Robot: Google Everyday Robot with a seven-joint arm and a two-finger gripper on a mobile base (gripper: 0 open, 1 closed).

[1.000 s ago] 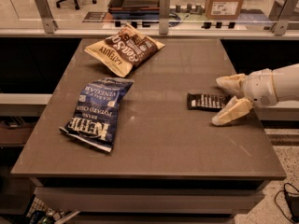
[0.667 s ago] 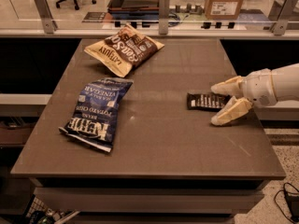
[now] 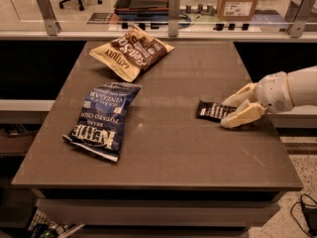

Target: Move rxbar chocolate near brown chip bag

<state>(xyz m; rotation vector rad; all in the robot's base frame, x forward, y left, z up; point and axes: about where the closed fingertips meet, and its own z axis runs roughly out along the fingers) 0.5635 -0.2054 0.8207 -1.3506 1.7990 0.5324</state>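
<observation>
Table (image 3: 198, 58) rt side, pincer (image 3: 226, 114) nearly closed on rxbar chocolate (image 3: 208, 109)

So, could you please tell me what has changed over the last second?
The pincer, at the right side of the table, has narrowed around the right end of the bar: its far finger came down toward it. It is nearly shut, with no firm hold visible. The bar has turned slightly; the brown bag and the blue bag lie where they were.
</observation>
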